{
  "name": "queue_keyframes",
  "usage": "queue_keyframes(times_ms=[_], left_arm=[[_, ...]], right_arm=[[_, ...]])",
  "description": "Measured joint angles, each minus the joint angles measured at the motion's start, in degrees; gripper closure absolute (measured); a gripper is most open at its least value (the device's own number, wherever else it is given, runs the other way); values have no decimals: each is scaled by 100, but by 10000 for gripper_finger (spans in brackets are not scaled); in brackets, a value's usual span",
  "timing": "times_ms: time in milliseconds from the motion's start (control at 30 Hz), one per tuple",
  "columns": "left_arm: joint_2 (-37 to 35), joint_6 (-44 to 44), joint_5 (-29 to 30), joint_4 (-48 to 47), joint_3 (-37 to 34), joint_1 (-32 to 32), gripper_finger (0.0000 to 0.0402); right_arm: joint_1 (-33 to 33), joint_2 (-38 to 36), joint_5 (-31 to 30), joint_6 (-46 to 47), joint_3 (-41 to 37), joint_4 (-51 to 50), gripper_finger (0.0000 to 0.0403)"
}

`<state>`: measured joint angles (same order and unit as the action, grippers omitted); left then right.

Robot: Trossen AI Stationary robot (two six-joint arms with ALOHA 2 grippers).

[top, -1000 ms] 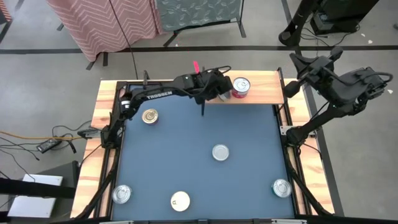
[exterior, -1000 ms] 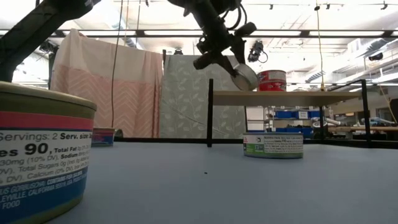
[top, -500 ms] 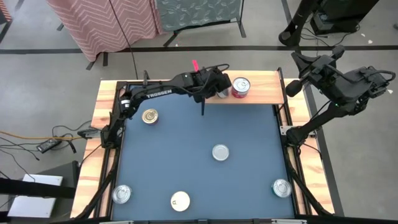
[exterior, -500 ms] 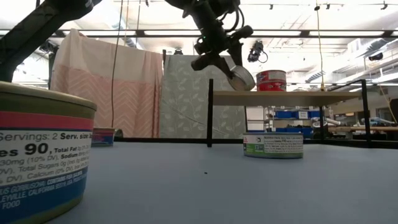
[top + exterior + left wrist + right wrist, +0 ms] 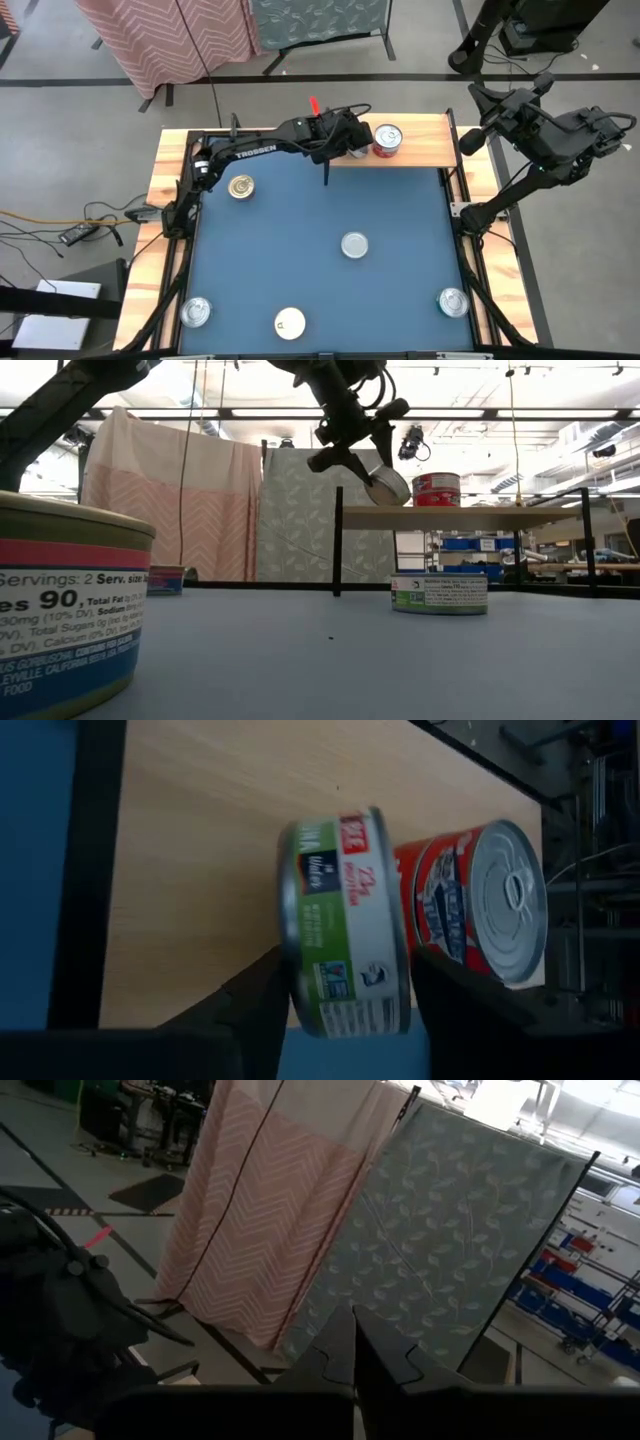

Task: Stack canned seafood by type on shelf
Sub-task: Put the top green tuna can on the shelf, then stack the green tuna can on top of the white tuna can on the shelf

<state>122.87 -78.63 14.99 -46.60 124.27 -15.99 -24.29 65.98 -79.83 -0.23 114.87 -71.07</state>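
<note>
Green-labelled tin (image 5: 345,925), tilted between the parting fingers of the left gripper (image 5: 340,1010) just beside the red tin (image 5: 387,139) on the shelf (image 5: 430,145), should settle flat before withdrawal.

The shelf (image 5: 425,150) spans the right half of the worktop's (image 5: 300,270) far edge. On it a tin (image 5: 387,139) stands, the left claw (image 5: 352,140) just beside, behind five loose tins.
</note>
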Motion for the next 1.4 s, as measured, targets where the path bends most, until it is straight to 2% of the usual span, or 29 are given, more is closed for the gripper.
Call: queue_keyframes(times_ms=[300, 633, 767, 900, 1067, 1133, 1200, 1333, 1400], left_arm=[[0, 189, -416, -9, 0, 5, 141], [0, 443, -694, 2, 0, 199, 128], [-19, 1519, -739, -27, 208, 223, 128], [-324, 2681, -764, -76, 618, 237, 128], [-912, 4856, -141, -28, 1080, 437, 137], [-1324, 5831, 145, -90, 1032, 566, 152], [-1739, 6612, 698, -448, 1037, 735, 172], [-2409, 7409, 2082, -1824, 1042, 995, 217], [-2646, 7397, 2284, -2494, 1038, 993, 235]], right_arm=[[-2, 5, 176, -171, 0, 282, 395], [-1, 79, 195, -499, 0, 592, 394], [-43, 83, 230, -486, 0, 590, 394], [-130, 63, 216, -438, 0, 594, 394], [-166, 61, 190, -426, 0, 660, 394], [-166, 61, 192, -392, 0, 658, 394], [-166, 66, 192, -331, 0, 656, 394], [-166, 61, 343, -158, 0, 656, 394], [-166, 62, 421, -17, 0, 654, 394]])
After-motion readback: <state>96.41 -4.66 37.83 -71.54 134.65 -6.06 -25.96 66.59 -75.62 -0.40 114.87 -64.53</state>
